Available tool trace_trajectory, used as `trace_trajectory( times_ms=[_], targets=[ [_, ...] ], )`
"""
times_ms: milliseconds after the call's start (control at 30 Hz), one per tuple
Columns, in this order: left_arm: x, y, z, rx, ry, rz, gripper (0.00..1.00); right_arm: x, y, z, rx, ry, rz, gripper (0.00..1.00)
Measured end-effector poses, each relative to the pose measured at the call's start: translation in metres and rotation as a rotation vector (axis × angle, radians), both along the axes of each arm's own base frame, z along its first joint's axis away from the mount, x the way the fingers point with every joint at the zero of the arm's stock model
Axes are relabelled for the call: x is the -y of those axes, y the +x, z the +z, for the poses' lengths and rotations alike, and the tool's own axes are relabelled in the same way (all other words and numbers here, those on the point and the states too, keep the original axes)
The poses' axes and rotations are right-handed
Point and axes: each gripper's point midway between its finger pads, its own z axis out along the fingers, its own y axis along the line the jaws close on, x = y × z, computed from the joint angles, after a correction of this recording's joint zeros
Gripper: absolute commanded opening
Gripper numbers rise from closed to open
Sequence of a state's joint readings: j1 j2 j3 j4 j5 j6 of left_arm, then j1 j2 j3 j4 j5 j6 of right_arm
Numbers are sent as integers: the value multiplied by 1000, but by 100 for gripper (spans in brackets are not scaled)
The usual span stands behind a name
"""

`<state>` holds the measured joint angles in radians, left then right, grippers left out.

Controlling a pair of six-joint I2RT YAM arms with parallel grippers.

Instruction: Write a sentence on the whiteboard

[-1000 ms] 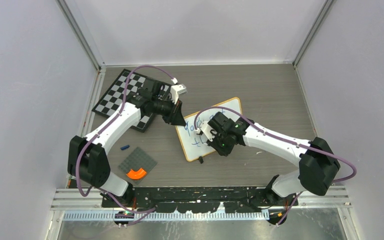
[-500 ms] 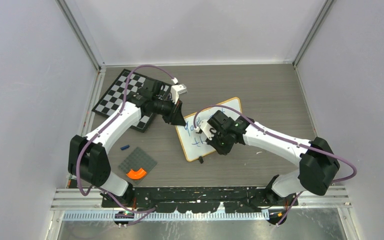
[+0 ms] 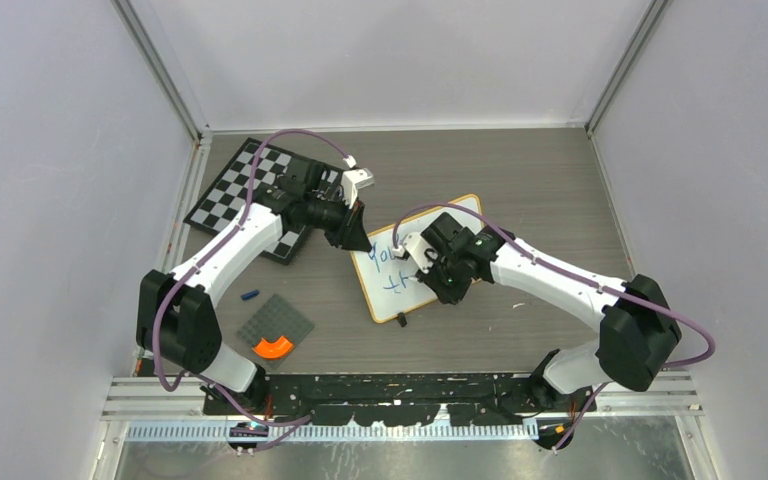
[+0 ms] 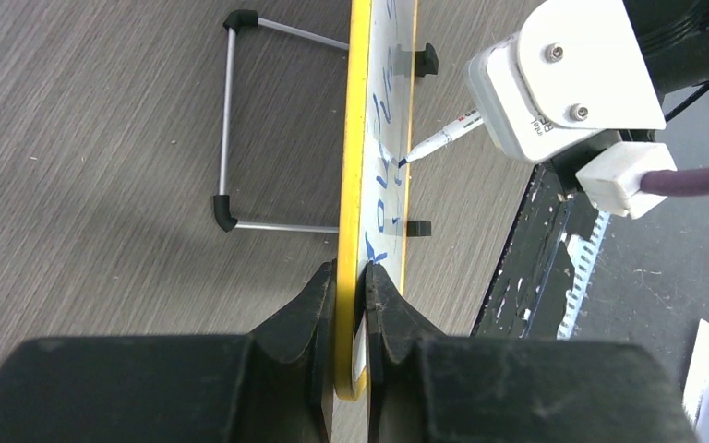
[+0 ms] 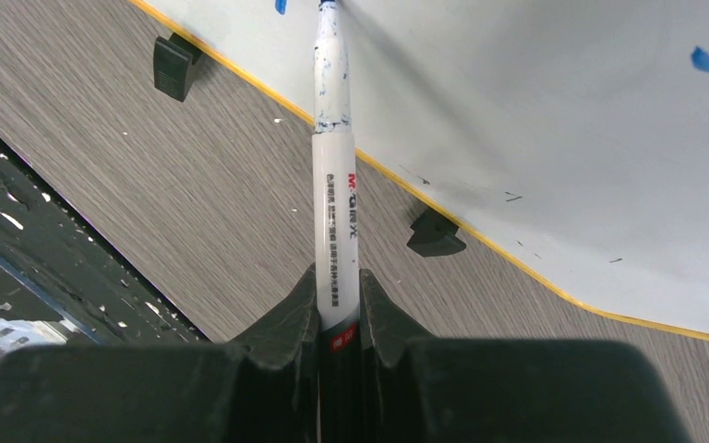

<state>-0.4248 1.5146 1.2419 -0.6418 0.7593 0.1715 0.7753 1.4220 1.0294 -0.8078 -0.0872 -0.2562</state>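
Grey wood-grain tabletop (image 3: 520,180) is filling the overhead view, with pale walls (image 3: 60,150) closing it in. The left claw (image 3: 358,242) is reaching to a corner of the whiteboard (image 3: 385,290), which is lying slantwise just ahead of it and bearing blue writing. The right claw (image 3: 425,265) is hanging over the board's middle, near the left claw. Behind the left claw, a chessboard (image 3: 225,190) is lying partly under that arm. Well apart from both claws, a grey studded plate (image 3: 275,320) is carrying an orange piece (image 3: 273,347), with a small blue bit (image 3: 250,295) nearby.

From the left wrist, the left claw's fingers (image 4: 318,305) are pinching the whiteboard's yellowish frame, and the board is running edge-on straight ahead of them. A marker (image 4: 438,141) is coming in from the claw's right, its tip meeting the white face among blue letters. Two black clip feet (image 4: 425,60) are sticking out on that side. A wire stand (image 4: 231,129) is lying on the table to the claw's left.

From the right wrist, the right claw is clamping the marker's white barrel between its fingers. The marker is pointing straight ahead, with its blue-stained tip on the board at the top edge. The clip feet are sitting along the frame, one on each side of the marker.
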Motion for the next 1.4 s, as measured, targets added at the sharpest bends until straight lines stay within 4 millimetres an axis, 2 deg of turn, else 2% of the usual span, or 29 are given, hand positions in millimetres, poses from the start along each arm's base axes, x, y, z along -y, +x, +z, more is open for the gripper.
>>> trace_trajectory(
  times_ms=[200,400,633,900,1400],
  targets=[
    [0,1,0,3,3,-7,0,4,-3,-4,-14,-8,-2,0],
    [0,0,0,3,6,-16,0,6,-14,-14,-38,-29,21,0],
    [0,0,-1,19,9,-30,0,7,-15,-12,-35,-36,24,0],
    [0,1,-1,12,12,-35,0,3,-4,20,52,39,4,0],
    [0,1,-1,10,13,-37,0,9,5,6,44,-13,-23,0]
  ],
)
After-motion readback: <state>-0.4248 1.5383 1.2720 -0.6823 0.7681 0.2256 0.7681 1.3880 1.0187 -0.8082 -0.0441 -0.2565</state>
